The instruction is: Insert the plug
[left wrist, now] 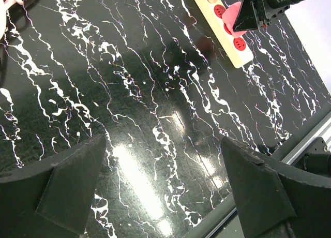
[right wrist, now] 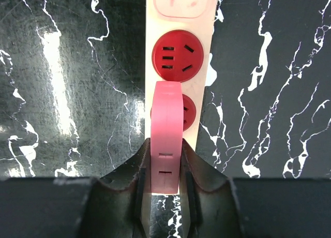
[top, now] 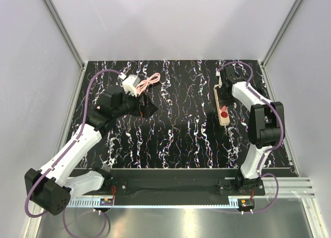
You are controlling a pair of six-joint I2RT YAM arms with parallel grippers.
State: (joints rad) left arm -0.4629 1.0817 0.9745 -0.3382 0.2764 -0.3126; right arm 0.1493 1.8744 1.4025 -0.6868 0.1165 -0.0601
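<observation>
1. Right hand (right wrist: pixel 166 151): clenched on the small salmon-pink rounded-square plastic plug (right wrist: pixel 166 119), held edge-on at centre frame
2. Plug: over the lower red round socket (right wrist: pixel 190 111) of the long beige power strip (right wrist: pixel 199 88); whether it is seated cannot be told
3. Left hand (left wrist: pixel 163 165): released, fingers wide apart, grasping nothing, above the black white-veined table (left wrist: pixel 155 93)

The bench top (left wrist: pixel 155 93) is glossy black with white marble veining and mirrors the lamps. The plug (right wrist: pixel 166 124) is smooth pink plastic with a soft sheen. The power strip (right wrist: pixel 207 28) is matt cream plastic. The right gripper (right wrist: pixel 165 142) is matt black, perhaps printed plastic. The rail (top: pixel 302 185) at the near right corner is bare metal.
</observation>
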